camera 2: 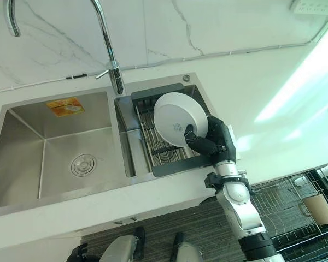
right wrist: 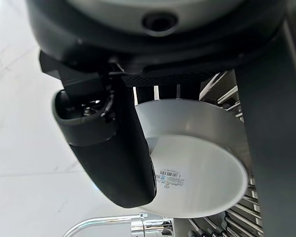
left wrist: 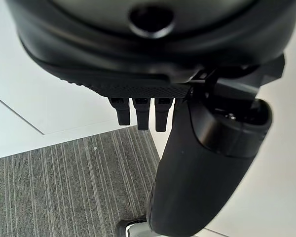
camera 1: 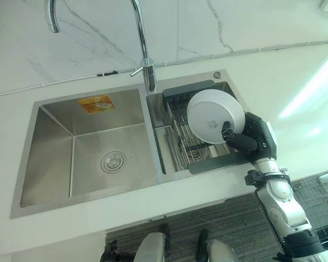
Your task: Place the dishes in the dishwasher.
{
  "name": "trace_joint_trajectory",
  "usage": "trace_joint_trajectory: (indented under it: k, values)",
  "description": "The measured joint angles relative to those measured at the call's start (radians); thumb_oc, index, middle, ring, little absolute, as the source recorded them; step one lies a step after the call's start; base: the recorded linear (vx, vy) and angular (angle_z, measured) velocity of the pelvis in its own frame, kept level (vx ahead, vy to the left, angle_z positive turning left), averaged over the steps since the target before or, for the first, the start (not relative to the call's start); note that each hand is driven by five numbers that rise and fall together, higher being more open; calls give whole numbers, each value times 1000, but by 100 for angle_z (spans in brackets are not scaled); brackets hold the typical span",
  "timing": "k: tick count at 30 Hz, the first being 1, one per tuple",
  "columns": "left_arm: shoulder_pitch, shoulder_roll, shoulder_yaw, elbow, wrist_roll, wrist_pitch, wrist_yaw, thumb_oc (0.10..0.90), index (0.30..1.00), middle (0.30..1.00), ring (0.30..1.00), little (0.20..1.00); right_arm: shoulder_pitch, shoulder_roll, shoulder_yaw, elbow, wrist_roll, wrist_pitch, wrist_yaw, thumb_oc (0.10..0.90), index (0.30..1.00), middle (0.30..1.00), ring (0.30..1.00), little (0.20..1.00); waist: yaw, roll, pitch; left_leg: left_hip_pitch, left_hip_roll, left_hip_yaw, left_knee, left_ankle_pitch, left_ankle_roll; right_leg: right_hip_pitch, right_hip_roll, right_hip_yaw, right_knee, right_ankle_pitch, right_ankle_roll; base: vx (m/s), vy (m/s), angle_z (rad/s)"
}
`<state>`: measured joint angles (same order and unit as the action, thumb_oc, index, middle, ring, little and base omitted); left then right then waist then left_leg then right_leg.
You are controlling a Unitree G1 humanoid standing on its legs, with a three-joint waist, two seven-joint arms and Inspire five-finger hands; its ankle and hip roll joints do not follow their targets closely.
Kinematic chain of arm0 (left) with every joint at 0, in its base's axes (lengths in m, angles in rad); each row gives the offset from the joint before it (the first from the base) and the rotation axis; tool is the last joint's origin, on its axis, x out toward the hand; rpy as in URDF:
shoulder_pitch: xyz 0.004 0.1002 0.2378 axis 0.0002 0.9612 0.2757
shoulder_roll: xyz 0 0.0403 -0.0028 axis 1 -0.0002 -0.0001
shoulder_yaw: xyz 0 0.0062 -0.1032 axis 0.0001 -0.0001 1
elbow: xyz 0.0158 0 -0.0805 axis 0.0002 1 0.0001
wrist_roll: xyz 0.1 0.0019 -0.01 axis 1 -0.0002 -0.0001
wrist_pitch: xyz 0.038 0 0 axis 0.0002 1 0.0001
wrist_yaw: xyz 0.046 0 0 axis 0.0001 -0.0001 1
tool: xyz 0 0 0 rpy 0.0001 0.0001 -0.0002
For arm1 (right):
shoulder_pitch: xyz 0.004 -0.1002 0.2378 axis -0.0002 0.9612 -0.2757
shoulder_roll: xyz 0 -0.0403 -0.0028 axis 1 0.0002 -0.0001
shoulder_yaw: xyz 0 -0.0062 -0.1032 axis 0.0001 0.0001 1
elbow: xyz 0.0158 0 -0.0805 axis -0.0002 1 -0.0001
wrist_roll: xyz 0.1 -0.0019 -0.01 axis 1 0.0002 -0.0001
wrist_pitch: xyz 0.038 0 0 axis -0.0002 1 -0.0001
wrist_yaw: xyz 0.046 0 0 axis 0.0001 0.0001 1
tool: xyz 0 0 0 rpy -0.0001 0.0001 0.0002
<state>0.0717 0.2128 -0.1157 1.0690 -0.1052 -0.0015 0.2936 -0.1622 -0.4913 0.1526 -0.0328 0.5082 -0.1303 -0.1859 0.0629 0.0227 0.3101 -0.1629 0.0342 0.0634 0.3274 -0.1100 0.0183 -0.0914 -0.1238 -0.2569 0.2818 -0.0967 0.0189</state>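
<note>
Right hand's fingers (right wrist: 155, 93) behind plate (right wrist: 197, 163)

So the sink (camera 1: 54, 158) sits sunk into the counter (camera 1: 295, 71), big basin at 9 o'clock, smaller basin at 3 o'clock with a drying rack (camera 1: 180, 136) in it. The faucet (camera 1: 147, 71) stands at 12 o'clock, right on the divider between the basins (a drain (camera 1: 112, 161) sits mid-floor of the big one). The plate (camera 1: 215, 116) is tilted up over the rack, the right hand (camera 1: 246, 136) pinching its 4 o'clock edge. A wire basket (camera 2: 295, 207) sits below the counter at 4 o'clock.
</note>
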Motion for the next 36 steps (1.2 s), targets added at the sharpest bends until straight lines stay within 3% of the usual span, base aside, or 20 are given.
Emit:
trace_joint_trajectory:
  k: [5,7,8,11,14,16,17,18,21,23,26,28,30,32,33,34,36]
  values:
    - [1,0,-8,2,1,-2,0,800,900,900,900,900,-6,1,4,0,-17,-25,-92,400,300,300,300,300,12,0,0,-8,-5,-8,4,1,2,-2,-3,-6,-2,1,1,-2,60,6]
    - [2,-1,-8,11,1,-7,0,800,900,900,900,900,-4,10,4,0,-40,-70,-113,400,300,300,300,300,16,0,0,-8,-6,-8,6,0,3,-2,-4,-6,-3,1,1,21,136,-1]
    - [0,-1,-8,31,13,-20,-2,800,900,900,900,900,-5,22,9,-9,-48,-177,-128,400,300,300,300,300,17,1,-1,-8,-6,-5,7,0,4,-2,-7,-7,-4,1,2,25,163,-3]
    - [-8,-1,-20,41,45,-25,-14,800,900,900,900,900,-12,27,8,-54,-56,-222,-151,400,300,300,300,300,17,3,-2,-7,-10,2,23,-11,15,0,-8,-1,-10,2,2,30,233,-9]
    - [-21,0,-63,61,78,-31,-25,800,900,900,900,900,-1,55,-5,-138,-73,-281,-183,400,300,300,300,300,-4,-10,-2,42,-33,52,8,-21,39,14,-8,57,-37,42,39,-38,148,-46]
    - [-19,7,-72,59,78,-29,-23,800,900,900,900,900,10,53,-38,-159,-73,-317,-195,400,300,300,300,300,-19,-29,-2,53,-17,107,0,-23,58,14,-12,99,-76,79,48,-95,-110,-81]
    - [-38,21,-70,60,77,-28,-20,800,900,900,900,900,16,54,-90,-157,-66,-338,-207,400,300,300,300,300,-38,-37,-2,39,11,132,5,-19,66,28,-8,116,-96,61,37,-164,-291,-66]
    - [-52,31,-65,59,75,-28,-19,800,900,900,900,900,31,54,-122,-157,-57,-348,-216,400,300,300,300,300,-38,-37,-2,37,24,135,7,-19,67,32,-16,114,-66,40,52,-134,-346,-53]
    - [-58,56,-36,73,43,-24,-15,800,900,900,900,900,18,74,-135,-151,-33,-419,-223,400,300,300,300,300,-27,-52,-8,13,70,201,8,-11,47,-1,-102,91,36,7,62,-75,-398,-72]
    - [-69,60,-25,97,30,-22,-14,800,900,900,900,900,-8,83,-135,-152,-34,-453,-241,400,300,300,300,300,-33,-57,-7,-24,75,201,24,-6,22,10,-149,112,1,-1,74,12,-455,-41]
    - [-55,63,-14,96,28,-21,12,800,900,900,900,900,-23,78,-137,-152,-35,-450,-272,400,300,300,300,300,-28,-63,6,-34,110,181,45,17,-16,45,-120,83,-8,-28,75,4,-342,8]
    - [-47,47,-13,97,26,-13,13,800,900,900,900,900,-50,61,-137,-152,-37,-446,-289,400,300,300,300,300,-32,-30,23,-41,160,145,30,41,-54,36,-69,55,6,-34,92,-20,-219,10]
    - [-28,29,-6,96,31,3,1,800,900,900,900,900,-61,25,-142,-151,-59,-428,-326,400,300,300,300,300,-36,-17,23,-29,193,132,-45,68,-94,11,-32,29,6,-28,59,-21,-127,-8]
    - [-4,0,-6,97,30,8,-1,800,900,900,900,900,-61,-20,-170,-150,-77,-410,-347,400,300,300,300,300,-59,11,24,-24,202,90,-81,79,-100,8,-3,18,6,-29,33,-16,-47,-3]
    - [-4,0,-6,97,30,8,-1,800,900,900,900,900,-61,-20,-170,-150,-77,-410,-347,400,300,300,300,300,-59,11,24,-24,202,90,-81,79,-100,8,-3,18,6,-29,33,-4,-26,-6]
    - [12,-25,-8,97,30,12,-7,800,900,900,900,900,-61,-52,-212,-149,-77,-403,-361,400,300,300,300,300,-78,40,23,-24,212,91,-96,80,-100,-2,9,19,8,-30,18,7,-22,-9]
    - [17,-36,-7,98,29,20,-22,800,900,900,900,900,-61,-73,-264,-110,-74,-394,-371,400,300,300,300,300,-114,70,24,-1,211,98,-122,109,-105,-3,15,30,10,-27,9,31,-35,-33]
